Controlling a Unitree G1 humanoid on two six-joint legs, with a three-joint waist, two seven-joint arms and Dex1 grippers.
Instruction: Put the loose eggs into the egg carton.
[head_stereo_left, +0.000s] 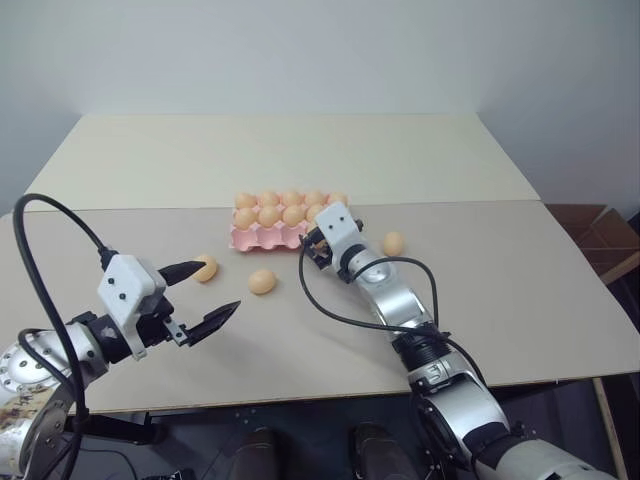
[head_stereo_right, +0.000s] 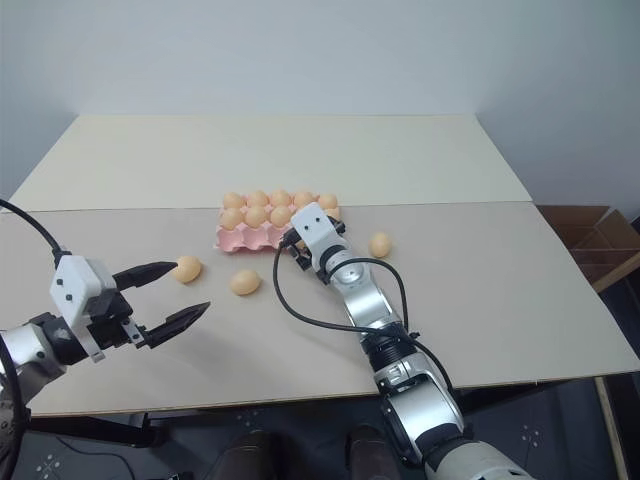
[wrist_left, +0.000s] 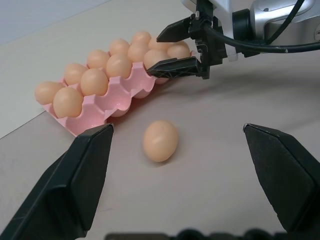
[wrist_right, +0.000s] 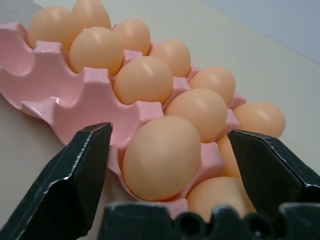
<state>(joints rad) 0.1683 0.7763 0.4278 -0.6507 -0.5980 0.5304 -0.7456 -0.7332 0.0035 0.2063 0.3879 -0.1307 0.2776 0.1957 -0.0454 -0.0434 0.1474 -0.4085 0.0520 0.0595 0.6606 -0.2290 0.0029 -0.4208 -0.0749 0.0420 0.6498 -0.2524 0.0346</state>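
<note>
The pink egg carton (head_stereo_left: 262, 238) lies mid-table, its back rows filled with eggs. My right gripper (head_stereo_left: 318, 246) is at the carton's near right corner, open, with its fingers (wrist_right: 75, 175) on either side of an egg (wrist_right: 161, 157) that sits in a front cup. Three loose eggs lie on the table: one (head_stereo_left: 262, 281) in front of the carton, one (head_stereo_left: 205, 268) further left, one (head_stereo_left: 393, 243) right of the carton. My left gripper (head_stereo_left: 220, 287) hovers open at the left, pointing at the middle egg (wrist_left: 160, 140), with nothing between its fingers.
The table (head_stereo_left: 500, 300) is made of two beige boards with a seam running under the back part of the carton. A black cable (head_stereo_left: 330, 315) loops off my right arm above the tabletop. Cardboard boxes (head_stereo_left: 600, 240) stand past the right edge.
</note>
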